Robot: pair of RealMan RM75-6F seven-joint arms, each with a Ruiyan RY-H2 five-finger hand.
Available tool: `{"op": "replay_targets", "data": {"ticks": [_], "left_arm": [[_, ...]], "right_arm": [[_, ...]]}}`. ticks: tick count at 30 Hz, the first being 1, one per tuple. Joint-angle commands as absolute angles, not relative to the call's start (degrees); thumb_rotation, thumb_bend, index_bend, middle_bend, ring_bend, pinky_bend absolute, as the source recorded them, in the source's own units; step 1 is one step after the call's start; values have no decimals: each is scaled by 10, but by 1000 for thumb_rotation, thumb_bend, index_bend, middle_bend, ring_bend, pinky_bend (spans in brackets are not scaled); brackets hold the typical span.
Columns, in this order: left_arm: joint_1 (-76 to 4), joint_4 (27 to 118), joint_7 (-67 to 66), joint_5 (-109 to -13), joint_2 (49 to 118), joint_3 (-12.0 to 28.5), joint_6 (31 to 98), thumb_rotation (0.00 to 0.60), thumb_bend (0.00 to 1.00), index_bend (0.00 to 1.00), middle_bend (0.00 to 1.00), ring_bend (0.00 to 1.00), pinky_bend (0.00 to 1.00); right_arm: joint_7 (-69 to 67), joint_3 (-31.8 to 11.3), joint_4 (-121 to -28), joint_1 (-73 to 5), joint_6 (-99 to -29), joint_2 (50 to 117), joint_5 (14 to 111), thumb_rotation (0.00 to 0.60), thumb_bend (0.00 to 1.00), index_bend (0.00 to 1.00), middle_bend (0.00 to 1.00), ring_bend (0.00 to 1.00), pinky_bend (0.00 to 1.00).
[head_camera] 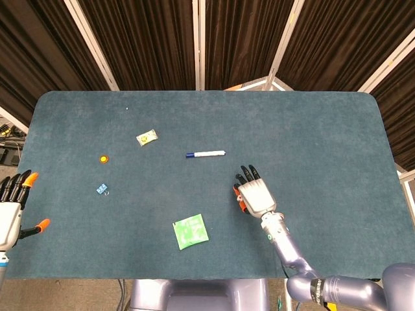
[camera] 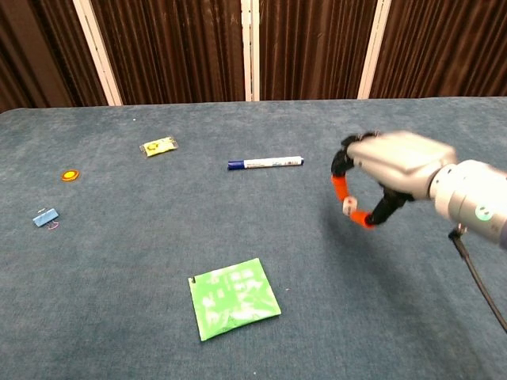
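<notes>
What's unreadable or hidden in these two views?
- Die: pinched by the right hand in chest view, motion-blurred, pips unreadable; in head view it shows between the orange fingertips.
- Left hand: cut by the left edge in head view; absent from chest view.
- Marker label: too small in both views.
- Green packet print: too small to read.

A wide table (head_camera: 324, 129) with rounded corners carries a dark teal felt-like cover, evenly lit with only soft shadows. Behind its far edge hang dark brown pleated curtains (head_camera: 149, 39) — split by pale upright and slanted poles (head_camera: 196, 42). Past the left edge, a strip of grey floor (head_camera: 8, 146) shows — with cables lying on it.
</notes>
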State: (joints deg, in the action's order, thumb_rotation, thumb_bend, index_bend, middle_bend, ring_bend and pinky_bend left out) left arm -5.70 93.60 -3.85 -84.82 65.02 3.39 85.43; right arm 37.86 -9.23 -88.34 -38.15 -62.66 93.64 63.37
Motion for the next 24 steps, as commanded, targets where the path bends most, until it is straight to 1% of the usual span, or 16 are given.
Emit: {"op": "replay_targets", "data": {"ticks": [1,7,13,20,21,24], "left_arm": [[-57,936,-38,-848,650,34,855,600,106,0,0,0,0],[-56,938,-38,-849,649,34,856,600,106,0,0,0,0],[-57,940,-42,-851,648,32,855,600,106,0,0,0,0],[-57,941,-44,-850,649,33,856,600,106,0,0,0,0],[-57,941,-44,-850,649,33,856,600,106,0,0,0,0],[-57,941,-44,-851,649,32,857,600,107,0,0,0,0]], "right_arm": [[397,-112,-924,-383,-649,906,632,600,366,564,226,0,0],[406,-131,-970,-382,-675,872,635,600,357,555,223,0,0],[417,-129,-993,-381,-683,854,630,600,341,515,197,0,0],[419,-122,-993,-380,-686,850,624,600,261,329,91,0,0],[419,-122,-992,-380,-687,849,624,600,255,311,82,0,0],[409,-116,-989,-374,-694,844,629,600,254,296,75,0,0]]}}
